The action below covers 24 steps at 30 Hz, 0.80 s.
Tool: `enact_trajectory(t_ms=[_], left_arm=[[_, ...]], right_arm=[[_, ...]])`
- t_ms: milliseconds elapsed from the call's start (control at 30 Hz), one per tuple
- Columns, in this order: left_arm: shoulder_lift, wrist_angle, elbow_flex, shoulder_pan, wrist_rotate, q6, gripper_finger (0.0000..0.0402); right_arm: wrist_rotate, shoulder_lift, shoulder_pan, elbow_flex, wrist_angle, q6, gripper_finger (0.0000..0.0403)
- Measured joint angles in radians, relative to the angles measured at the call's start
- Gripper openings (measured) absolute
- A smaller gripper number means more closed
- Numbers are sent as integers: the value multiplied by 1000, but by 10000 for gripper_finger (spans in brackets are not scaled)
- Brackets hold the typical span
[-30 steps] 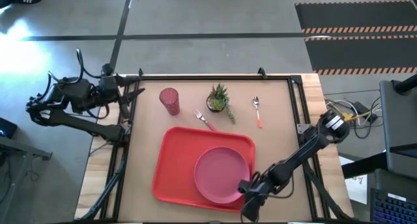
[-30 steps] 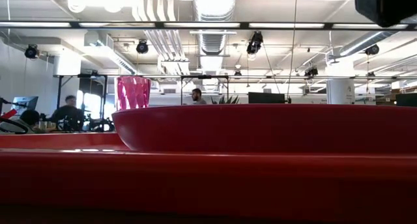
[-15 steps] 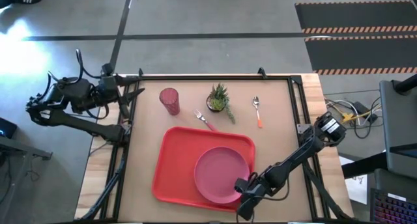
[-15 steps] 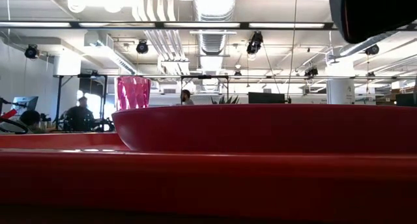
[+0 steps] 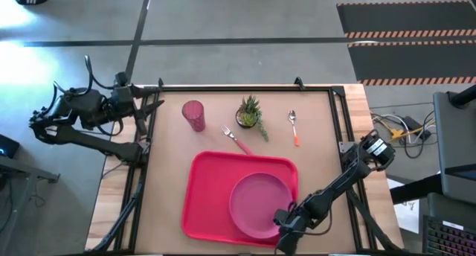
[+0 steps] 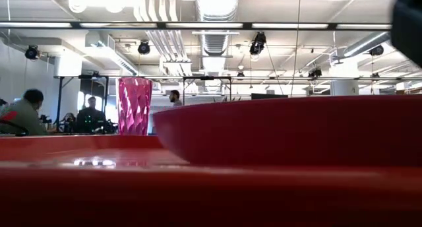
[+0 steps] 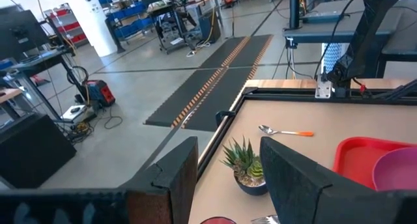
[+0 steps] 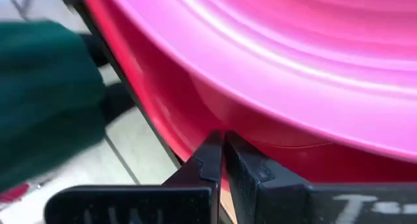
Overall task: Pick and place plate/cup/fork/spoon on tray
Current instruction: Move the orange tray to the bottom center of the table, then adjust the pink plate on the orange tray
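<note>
Right claw [image 5: 281,220] shut, left parted

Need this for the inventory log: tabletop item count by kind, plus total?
Tray: 1
Plate: 1
Cup: 1
Fork: 1
Spoon: 1
Potted plant: 1
Total: 6

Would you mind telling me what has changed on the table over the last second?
The tray with the plate on it slid slightly toward the right arm's side, as the shut right gripper at the tray's near right corner shifted. The cup, fork, spoon, plant and left gripper stayed put.
</note>
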<state>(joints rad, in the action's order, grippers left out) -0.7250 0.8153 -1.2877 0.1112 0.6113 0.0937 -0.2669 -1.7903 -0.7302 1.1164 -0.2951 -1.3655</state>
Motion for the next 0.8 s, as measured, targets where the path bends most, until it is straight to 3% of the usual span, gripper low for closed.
enact_trajectory(t_ms=[367, 500, 733, 800], left_arm=[[0, -22, 0, 0, 0, 0, 150], [-6, -22, 1, 0, 0, -1, 150], [-13, -22, 1, 0, -1, -1, 150], [-13, -22, 1, 0, -1, -1, 150]], right_arm=[[-36, 59, -59, -5, -289, -47, 8], [111, 116, -52, 2, -298, -40, 8], [482, 278, 4, 6, -366, -44, 9], [534, 321, 28, 6, -382, -18, 9]])
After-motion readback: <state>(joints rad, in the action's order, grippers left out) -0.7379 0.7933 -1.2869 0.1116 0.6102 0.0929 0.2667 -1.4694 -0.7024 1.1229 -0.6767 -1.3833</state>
